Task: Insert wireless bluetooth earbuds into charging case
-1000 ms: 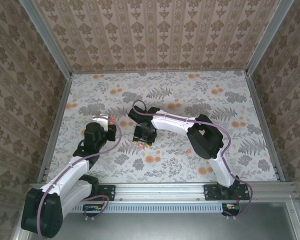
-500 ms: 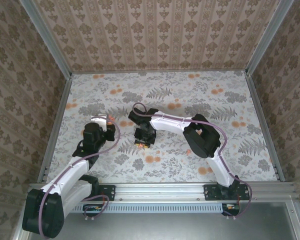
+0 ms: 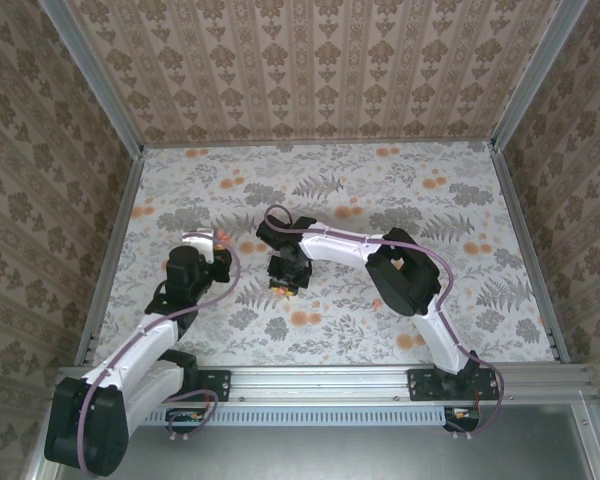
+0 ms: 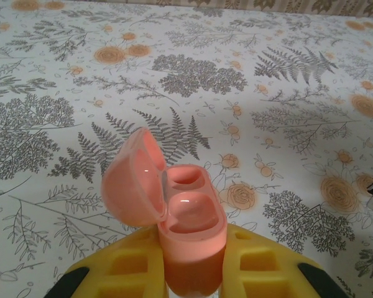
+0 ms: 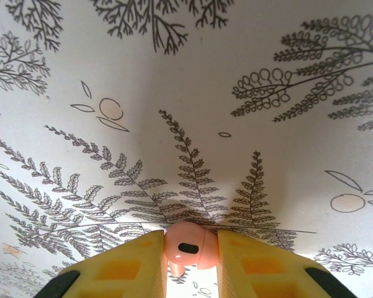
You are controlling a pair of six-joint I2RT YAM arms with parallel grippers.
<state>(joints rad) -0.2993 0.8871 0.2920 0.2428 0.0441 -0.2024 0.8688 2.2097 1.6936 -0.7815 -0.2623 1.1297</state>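
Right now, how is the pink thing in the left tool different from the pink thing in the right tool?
The charging case in the left tool is hollow, its lid swung open over two empty wells; the earbud in the right tool is one closed rounded nub. The earbud carries a dark oval mark; the charging case is plain. Both are pink plastic, pinched between yellow fingers.

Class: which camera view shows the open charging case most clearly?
Left wrist view: the charging case sits close, lid open, both wells visible, held by the left gripper. The top external view gives a tiny pink speck.
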